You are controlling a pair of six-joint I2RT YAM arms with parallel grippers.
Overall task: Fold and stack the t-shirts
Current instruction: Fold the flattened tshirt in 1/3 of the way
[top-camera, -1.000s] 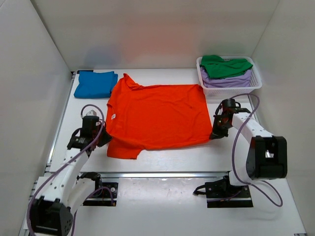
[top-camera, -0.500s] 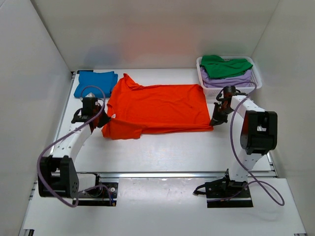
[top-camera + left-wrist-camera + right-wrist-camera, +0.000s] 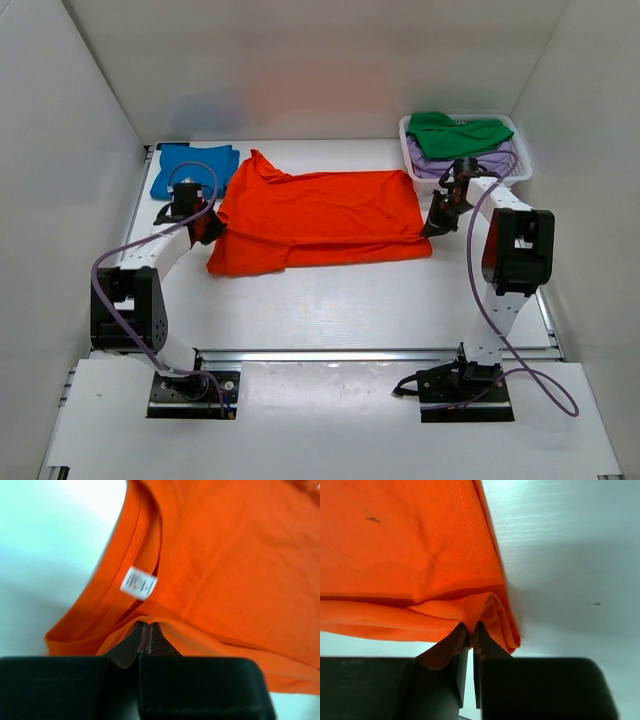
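Note:
The bright orange t-shirt (image 3: 320, 215) lies across the middle of the table, only a strip along its near edge doubled back. My left gripper (image 3: 212, 226) is shut on the shirt's left edge by the collar; the left wrist view shows the cloth (image 3: 225, 570) pinched at the gripper (image 3: 148, 630), with the white label (image 3: 138, 583) beyond. My right gripper (image 3: 434, 226) is shut on the shirt's right edge; the right wrist view shows a fold of orange cloth (image 3: 410, 545) in the gripper (image 3: 471, 629). A folded blue t-shirt (image 3: 190, 168) lies at the back left.
A white lattice basket (image 3: 520, 165) at the back right holds a green t-shirt (image 3: 455, 133) on top of a pale lavender one (image 3: 480, 163). White walls close in the left, back and right sides. Bare white table (image 3: 330, 300) lies in front of the orange shirt.
Both grippers have carried the orange shirt's near edge away from the arm bases toward the back, folding the shirt over itself. The arms are stretched further out.

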